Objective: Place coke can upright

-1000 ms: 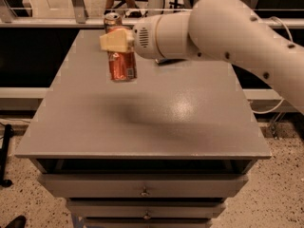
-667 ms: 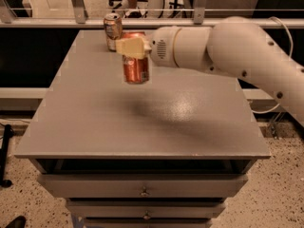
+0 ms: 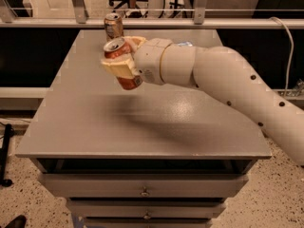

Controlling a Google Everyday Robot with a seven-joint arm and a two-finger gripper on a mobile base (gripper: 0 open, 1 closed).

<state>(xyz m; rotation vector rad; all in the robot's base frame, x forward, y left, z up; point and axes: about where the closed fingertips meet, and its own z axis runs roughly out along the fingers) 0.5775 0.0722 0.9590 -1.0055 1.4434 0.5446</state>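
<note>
The coke can (image 3: 118, 56) is orange-red with a silver top. It hangs in the air above the left-middle of the grey table (image 3: 142, 122), tilted with its top toward the upper left. My gripper (image 3: 123, 58) is shut on the coke can, one tan finger (image 3: 118, 68) across its front and the other behind it. The white arm reaches in from the right.
A tan/gold-brown can (image 3: 113, 25) stands upright at the table's far edge, just behind the held can. A bit of a blue and silver thing (image 3: 184, 44) shows behind the arm. A rail runs behind the table; drawers sit below its front edge.
The arm has swung so the held can went from hanging upright to tilted, and it now sits nearer the tan can. The view has not shifted.
</note>
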